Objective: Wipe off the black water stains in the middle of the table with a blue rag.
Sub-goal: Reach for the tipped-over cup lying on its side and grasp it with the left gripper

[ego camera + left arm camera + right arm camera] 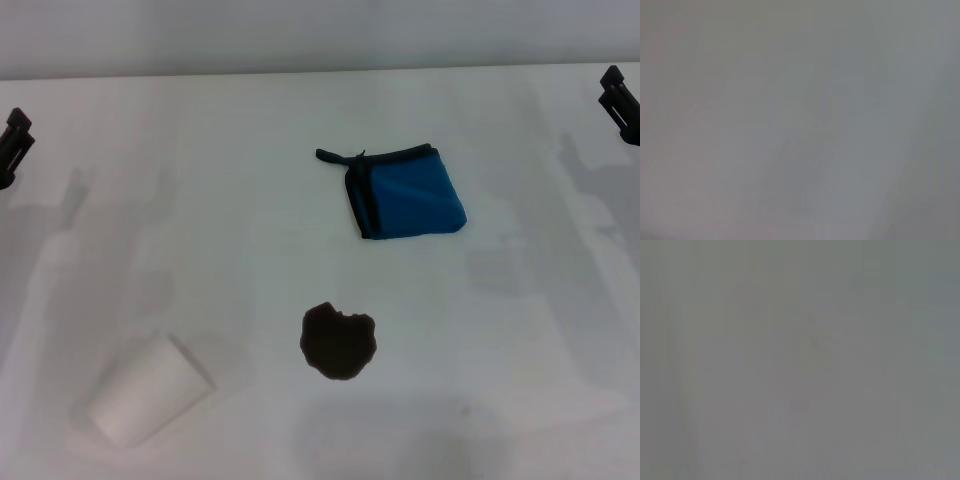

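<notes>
- Seen from the head camera, a wide white counter (200, 220) is shown, with all the task's things lying on it untouched.
- A folded blue rag (408, 195) with black edging is placed beyond the middle, slightly toward the robot's right; a small black loop trails from its far left corner.
- The black water stains (339, 342) are seen as one dark, lobed blotch nearer the robot, well apart from the rag and not yet wiped.
- A white paper cup (148, 390) is lying on its side at the near left, near the blotch but not touching it.
- The left gripper (12, 140) is parked at the far left edge and the right gripper (620, 100) at the far right edge, both well clear of the rag.
- Whether either gripper's fingers are spread or pressed together cannot be told, since only a dark sliver of each is shown.
- Only blank grey surface is given by both wrist views, possibly the bare counter.
- Risks are judged as follows: only the top fold of the rag could be pinched, so that it unfolds and drags; the liquid could be smeared wider by a light pass; the tipped cup could be knocked and rolled by a sweep carried too far left.
</notes>
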Robot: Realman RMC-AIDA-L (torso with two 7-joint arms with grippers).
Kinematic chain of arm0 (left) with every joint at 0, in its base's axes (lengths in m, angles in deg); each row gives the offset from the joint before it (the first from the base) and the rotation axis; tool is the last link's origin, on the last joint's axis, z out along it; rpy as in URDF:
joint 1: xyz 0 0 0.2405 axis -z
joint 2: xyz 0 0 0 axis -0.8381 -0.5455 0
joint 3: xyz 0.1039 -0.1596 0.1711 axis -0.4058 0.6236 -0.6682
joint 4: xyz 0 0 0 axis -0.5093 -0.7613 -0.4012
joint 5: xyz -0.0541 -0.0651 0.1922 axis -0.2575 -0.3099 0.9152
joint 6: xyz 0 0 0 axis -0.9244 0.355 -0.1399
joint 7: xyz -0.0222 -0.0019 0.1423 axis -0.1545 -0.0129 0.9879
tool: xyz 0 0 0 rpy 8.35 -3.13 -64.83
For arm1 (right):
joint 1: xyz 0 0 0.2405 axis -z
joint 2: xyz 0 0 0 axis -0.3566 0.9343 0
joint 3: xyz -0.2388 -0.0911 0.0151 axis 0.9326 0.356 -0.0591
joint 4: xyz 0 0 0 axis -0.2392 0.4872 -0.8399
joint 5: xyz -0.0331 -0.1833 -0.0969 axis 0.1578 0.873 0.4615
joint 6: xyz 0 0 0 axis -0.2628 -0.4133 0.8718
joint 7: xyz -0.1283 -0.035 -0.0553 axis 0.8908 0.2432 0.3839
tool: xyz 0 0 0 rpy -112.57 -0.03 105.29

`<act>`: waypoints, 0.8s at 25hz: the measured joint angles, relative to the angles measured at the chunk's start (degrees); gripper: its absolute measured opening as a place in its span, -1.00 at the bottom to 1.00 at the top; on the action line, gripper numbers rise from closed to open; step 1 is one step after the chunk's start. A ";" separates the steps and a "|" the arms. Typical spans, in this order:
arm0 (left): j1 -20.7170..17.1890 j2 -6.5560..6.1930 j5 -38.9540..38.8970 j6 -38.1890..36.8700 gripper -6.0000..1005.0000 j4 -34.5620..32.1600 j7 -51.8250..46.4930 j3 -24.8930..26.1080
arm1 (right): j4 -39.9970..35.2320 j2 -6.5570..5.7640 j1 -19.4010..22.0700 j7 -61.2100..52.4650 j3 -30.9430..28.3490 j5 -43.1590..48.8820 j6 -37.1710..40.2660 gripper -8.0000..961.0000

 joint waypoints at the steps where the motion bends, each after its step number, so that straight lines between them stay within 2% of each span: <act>1: 0.02 0.01 -0.16 0.00 0.73 0.03 -0.40 0.11 | 0.00 0.00 0.00 0.00 0.00 0.00 0.00 0.79; 8: 0.91 -0.43 -0.17 -1.09 0.73 -0.12 -6.66 -0.55 | -0.02 -0.12 -0.05 -0.02 0.11 0.16 -0.37 0.79; 12: 1.49 -1.80 6.49 -4.92 0.73 -5.74 -18.51 -2.31 | -0.08 -0.18 -0.05 -0.02 0.37 0.17 -1.05 0.79; 15: 1.31 -3.77 17.76 -10.46 0.73 -13.19 -35.05 -3.61 | -0.10 -0.18 -0.05 -0.02 0.87 0.18 -1.42 0.79; 20: 2.37 -9.15 42.07 -10.78 0.73 -22.65 -63.88 -4.62 | -0.09 -0.18 -0.45 -0.02 0.98 0.20 -1.96 0.79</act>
